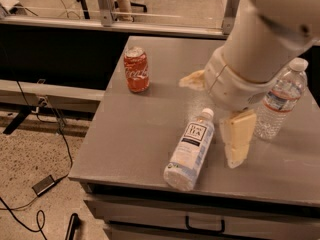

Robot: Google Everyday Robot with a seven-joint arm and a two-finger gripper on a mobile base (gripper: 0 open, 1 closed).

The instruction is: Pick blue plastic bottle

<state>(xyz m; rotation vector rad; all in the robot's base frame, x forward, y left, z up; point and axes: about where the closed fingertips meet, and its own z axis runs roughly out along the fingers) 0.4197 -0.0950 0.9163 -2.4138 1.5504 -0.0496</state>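
Pincer point(209, 122), fingers spread, hovers over blue plastic bottle point(190, 153) cap end.

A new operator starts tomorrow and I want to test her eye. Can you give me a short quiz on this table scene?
1. True or false: the blue plastic bottle stands upright.
2. Over the table, the open claw is: A) by the blue plastic bottle's cap B) at the far-left corner C) past the front edge.
3. Name the upright object just right of the claw.

Key: 1 false, it lies on its side; 2 A; 3 the clear water bottle.
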